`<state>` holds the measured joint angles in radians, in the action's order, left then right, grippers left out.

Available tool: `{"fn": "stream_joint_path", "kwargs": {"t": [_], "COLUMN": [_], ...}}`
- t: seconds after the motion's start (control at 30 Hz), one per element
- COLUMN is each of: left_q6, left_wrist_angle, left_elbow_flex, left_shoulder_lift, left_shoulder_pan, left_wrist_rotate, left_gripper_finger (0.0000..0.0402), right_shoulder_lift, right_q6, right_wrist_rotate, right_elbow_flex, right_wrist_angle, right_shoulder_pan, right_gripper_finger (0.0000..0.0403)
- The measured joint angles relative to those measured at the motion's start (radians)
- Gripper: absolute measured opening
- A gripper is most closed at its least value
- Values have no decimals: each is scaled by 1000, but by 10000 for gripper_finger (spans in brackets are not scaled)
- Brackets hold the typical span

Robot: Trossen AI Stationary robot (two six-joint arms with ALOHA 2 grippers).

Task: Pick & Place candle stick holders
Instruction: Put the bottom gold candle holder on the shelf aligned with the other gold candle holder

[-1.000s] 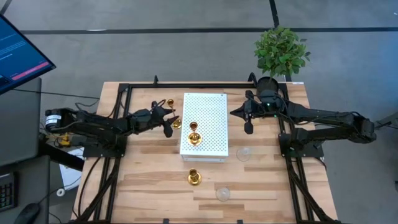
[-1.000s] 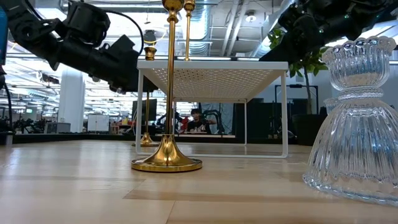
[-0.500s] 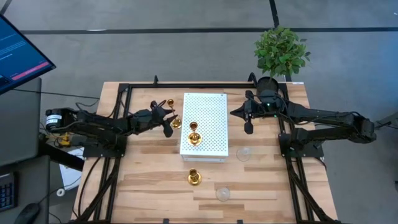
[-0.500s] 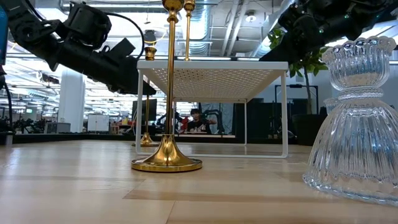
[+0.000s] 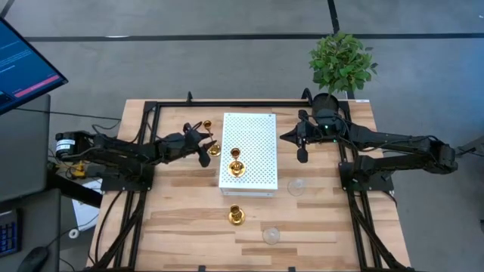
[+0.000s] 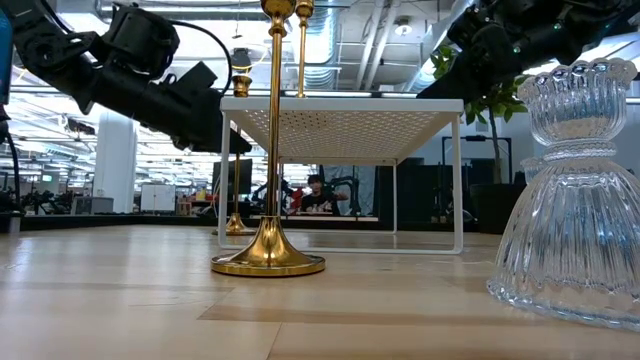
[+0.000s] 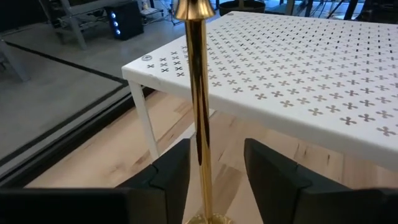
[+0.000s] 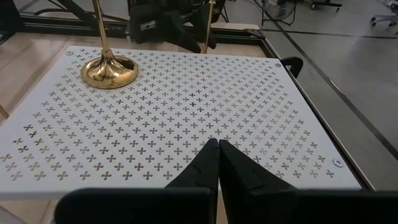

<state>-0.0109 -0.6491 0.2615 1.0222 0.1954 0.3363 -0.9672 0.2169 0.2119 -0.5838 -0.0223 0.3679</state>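
Observation:
A gold candle stick holder (image 5: 214,149) stands on its round base on the table, just left of the white perforated rack (image 5: 253,128). Its thin stem (image 7: 200,93) rises between the fingers of my open left gripper (image 7: 221,171), closer to one finger. A second gold holder (image 5: 236,165) stands on the rack. A third (image 5: 237,217) stands on the table nearer the front edge. Two clear glass holders (image 5: 296,186) (image 5: 271,235) rest on the wood. My right gripper (image 8: 217,165) hovers shut above the rack's right side. My left gripper comes in level from the table's left, one finger on each side of the lower part of the stem (image 7: 204,155). There is a clear gap to one finger (image 7: 267,168). I cannot tell whether the other finger (image 7: 177,165) touches the stem.
A black pot with a green plant (image 5: 342,64) stands at the table's far right corner. A black frame (image 5: 155,113) runs round the table's edges. Bare wood lies along the front edge.

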Motion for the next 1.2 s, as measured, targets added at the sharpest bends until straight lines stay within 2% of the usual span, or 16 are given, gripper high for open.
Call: {"fn": "stream_joint_path", "kwargs": {"t": [0.2,0.33,0.73,0.87,0.97,1.13,1.2], "left_q6": [11,13,5,-58,-105,-192,-226], "left_wrist_angle": [11,97,380,519,601,621,618], "left_elbow_flex": [0,0,0,0,0,0,0], "left_shoulder_lift": [-1,-32,-252,-326,-371,-407,-409], "left_shoulder_pan": [-19,-25,-26,-26,-26,-26,-34], "left_wrist_rotate": [0,0,0,-21,-165,-562,-666], "left_gripper_finger": [168,167,164,163,163,163,163], "right_shoulder_lift": [0,0,0,0,0,0,0], "right_q6": [0,0,0,0,0,-6,-13], "right_wrist_rotate": [0,0,0,0,0,0,0], "right_elbow_flex": [0,0,0,0,0,0,0], "right_wrist_angle": [-5,-13,-15,-16,-16,-15,-11], "right_shoulder_pan": [0,0,0,0,0,0,0], "right_gripper_finger": [0,0,0,0,0,0,0]}}
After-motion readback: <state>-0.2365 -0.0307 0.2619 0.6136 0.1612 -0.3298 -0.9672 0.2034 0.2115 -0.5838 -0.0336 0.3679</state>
